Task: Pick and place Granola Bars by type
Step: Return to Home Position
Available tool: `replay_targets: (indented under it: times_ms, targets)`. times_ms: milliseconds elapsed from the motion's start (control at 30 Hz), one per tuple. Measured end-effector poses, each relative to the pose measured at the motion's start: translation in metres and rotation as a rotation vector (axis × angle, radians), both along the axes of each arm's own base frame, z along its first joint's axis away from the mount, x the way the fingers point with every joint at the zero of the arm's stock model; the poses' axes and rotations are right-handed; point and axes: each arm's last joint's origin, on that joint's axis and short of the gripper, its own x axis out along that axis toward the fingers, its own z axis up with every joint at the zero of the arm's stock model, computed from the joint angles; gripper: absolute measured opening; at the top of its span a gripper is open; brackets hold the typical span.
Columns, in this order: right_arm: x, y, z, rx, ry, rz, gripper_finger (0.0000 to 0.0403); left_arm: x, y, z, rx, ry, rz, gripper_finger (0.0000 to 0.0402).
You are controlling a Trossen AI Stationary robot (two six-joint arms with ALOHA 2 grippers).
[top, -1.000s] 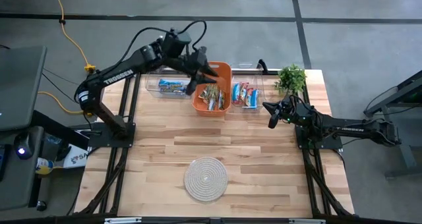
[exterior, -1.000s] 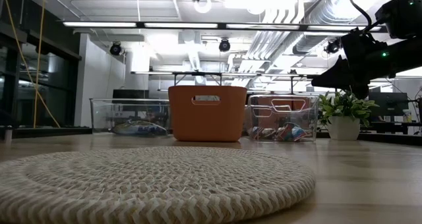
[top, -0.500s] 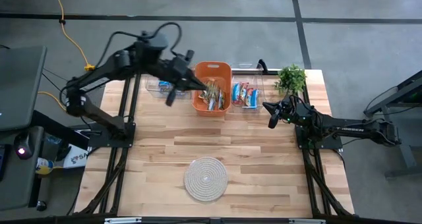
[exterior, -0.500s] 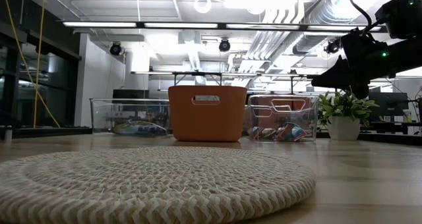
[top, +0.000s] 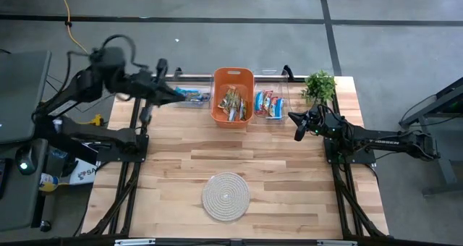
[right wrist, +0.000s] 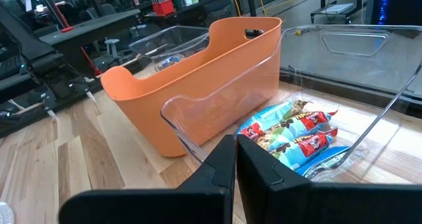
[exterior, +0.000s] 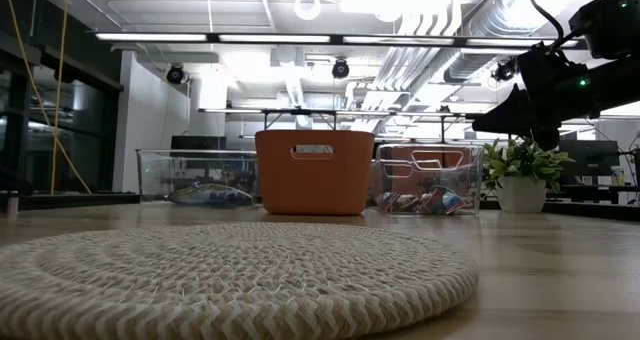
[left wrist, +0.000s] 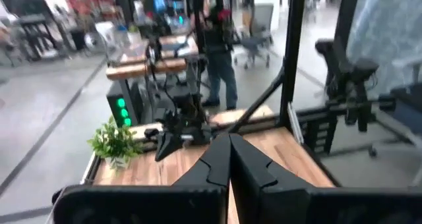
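Sorted bars sit in three bins lined up side by side along the 12 o'clock edge of the table (top: 289,181), one kind to each. Blue bars (top: 189,95) lie in the left clear bin (top: 205,103). Tan bars (top: 233,105) fill the orange bin (top: 215,94) in the middle. Red-and-blue bars (top: 269,105) rest in the right clear bin (top: 283,94), which stands just beside the orange one (from table height the wrappers show through both clear walls).

The left gripper (top: 176,94) hangs in the air at about 10 o'clock, over the outer end of the left clear bin, with its arm folded back past the table's edge. Seen from its own wrist, its fingers (left wrist: 208,168) meet tip to tip with nothing between them.

The right gripper (top: 294,118) hovers at about 2 o'clock, near the right clear bin and close to a potted plant (top: 319,85). Its fingers (right wrist: 221,165) are likewise pressed together and hold nothing. From table height it hangs higher than the bins' rims, and the plant's leaves are below it.

A round woven mat (top: 226,195) lies flat at 6 o'clock, well apart from the bins and from both grippers.
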Motion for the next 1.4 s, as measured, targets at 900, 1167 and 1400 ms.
replay_targets:
  times_ms: [900,1167,1400]
  targets:
    - [0.0,0.0,0.0,0.0,0.0,0.0,0.0,-0.072,-0.015,-0.188,-0.26,-0.29,0.212,0.0]
    - [0.0,0.0,0.0,0.0,0.0,0.0,0.0,-0.064,-0.013,-0.228,-0.374,-0.388,0.178,0.0]
    - [0.0,0.0,0.0,0.0,0.0,0.0,0.0,-0.059,-0.011,-0.25,-0.441,-0.423,0.167,0.0]
